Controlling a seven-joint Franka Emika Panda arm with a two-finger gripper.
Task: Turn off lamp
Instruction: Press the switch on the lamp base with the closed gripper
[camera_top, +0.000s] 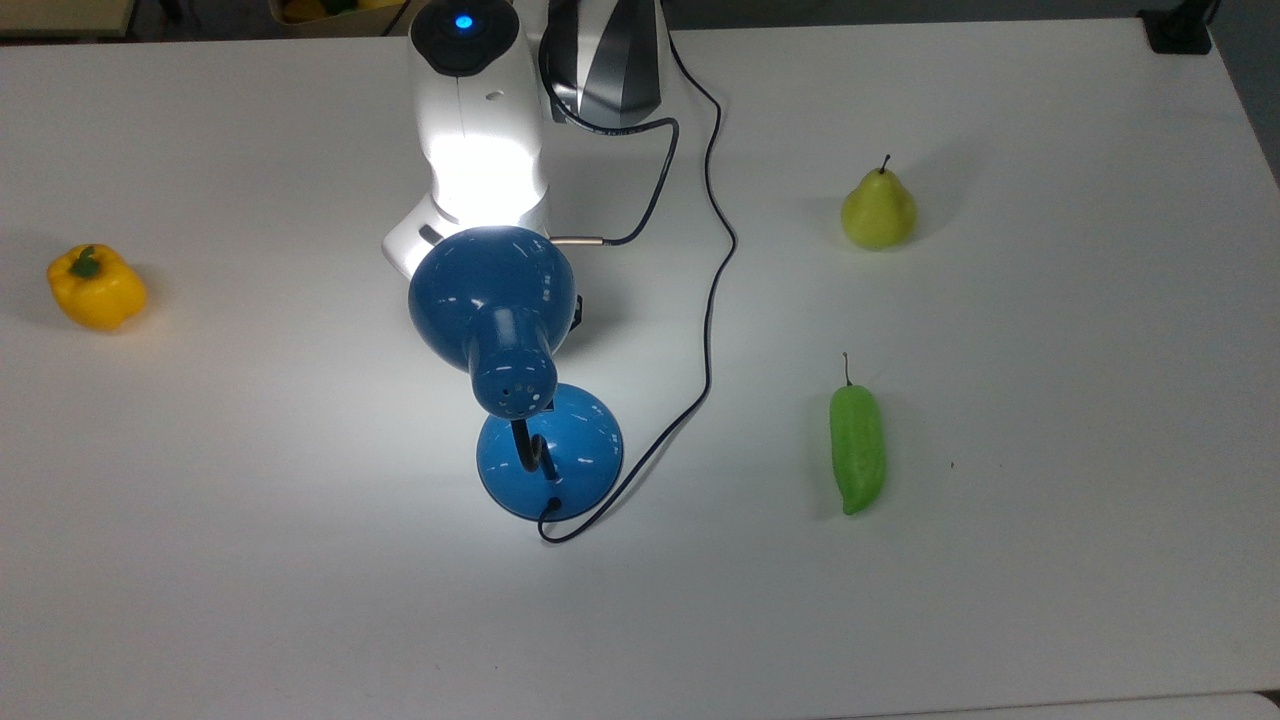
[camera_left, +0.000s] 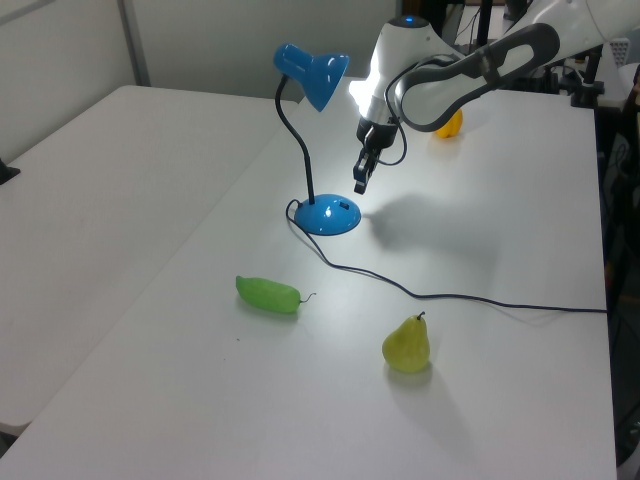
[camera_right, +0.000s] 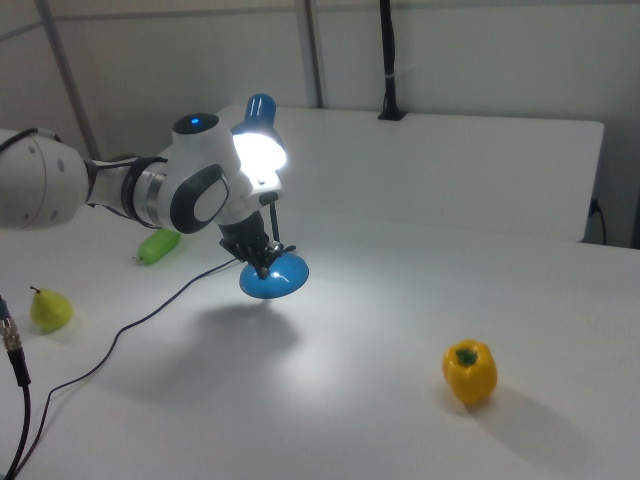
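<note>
Hand (camera_left: 361, 181) angled down, just above lamp (camera_left: 328, 214) base.

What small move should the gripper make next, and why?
Probably ease down toward the lamp's base: the bulb glows, and in the left view the gripper hangs just above the base's right edge, apart from it.

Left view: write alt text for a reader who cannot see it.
A lit blue lamp stands on a white table, with the robot's fingers hanging just above its base. A green pepper, a pear and the lamp's cord lie nearer the camera.
</note>
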